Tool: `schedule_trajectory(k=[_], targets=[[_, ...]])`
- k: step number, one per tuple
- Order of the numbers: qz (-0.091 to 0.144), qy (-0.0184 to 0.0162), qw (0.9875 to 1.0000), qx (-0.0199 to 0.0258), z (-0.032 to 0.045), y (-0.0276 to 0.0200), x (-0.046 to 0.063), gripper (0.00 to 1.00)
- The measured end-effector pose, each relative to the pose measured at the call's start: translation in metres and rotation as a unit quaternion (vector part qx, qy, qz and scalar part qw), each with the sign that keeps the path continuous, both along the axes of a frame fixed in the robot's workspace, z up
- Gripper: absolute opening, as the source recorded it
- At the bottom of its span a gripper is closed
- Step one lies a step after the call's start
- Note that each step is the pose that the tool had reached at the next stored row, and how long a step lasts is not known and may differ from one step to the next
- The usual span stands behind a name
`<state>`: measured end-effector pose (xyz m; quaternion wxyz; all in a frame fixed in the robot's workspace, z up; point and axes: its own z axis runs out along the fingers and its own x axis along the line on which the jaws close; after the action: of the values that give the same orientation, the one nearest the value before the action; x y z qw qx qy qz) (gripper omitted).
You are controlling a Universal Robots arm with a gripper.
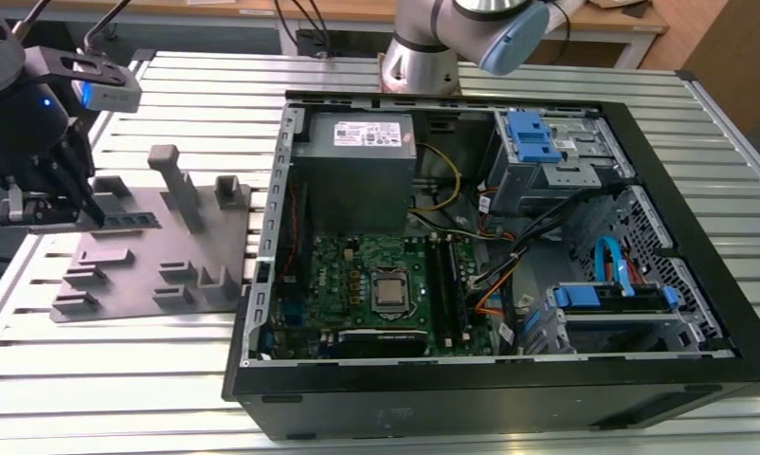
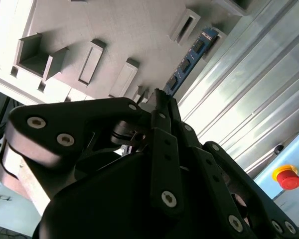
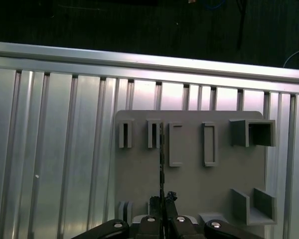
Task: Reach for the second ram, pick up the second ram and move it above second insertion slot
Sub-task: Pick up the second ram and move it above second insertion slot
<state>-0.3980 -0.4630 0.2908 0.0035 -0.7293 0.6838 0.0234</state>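
Second ram: the second ram [image 2: 192, 57] is a thin blue stick with dark chips. It hangs with its long edge down over the grey fixture [image 1: 127, 270], at the exterior view's left end of the bench [image 1: 203, 95]. In the first wrist view it shows edge-on as a narrow line.
Hold: the hand [image 2: 158, 97] has its fingers drawn close together around the middle of the stick, one pad against each flat face. The rest of the stick juts out free beyond the fingertips.
Seating: the stick's lower edge hangs well clear of the fixture.
Handling: probably very light and stiff along its length, but thin, so the grip may let it pivot or twist. The chips and contact edge look fragile, so the flat faces seem the safest place to press, and only gently.
Fixture: a grey plastic plate with upright blocks and slotted holders, lying flat on the bench just beside the case.
Computer case: the computer case [image 1: 683, 123] lies open with its motherboard [image 1: 354, 265] exposed, well apart from the stick toward the exterior view's right.
Bench: ribbed metal.
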Motion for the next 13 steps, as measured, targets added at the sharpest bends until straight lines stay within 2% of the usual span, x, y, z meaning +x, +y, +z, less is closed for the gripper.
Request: schedule_trajectory(k=[13], targets=[[0.0, 0.0, 1.0, 0.0, 0.0211, 0.0, 0.0, 0.14]])
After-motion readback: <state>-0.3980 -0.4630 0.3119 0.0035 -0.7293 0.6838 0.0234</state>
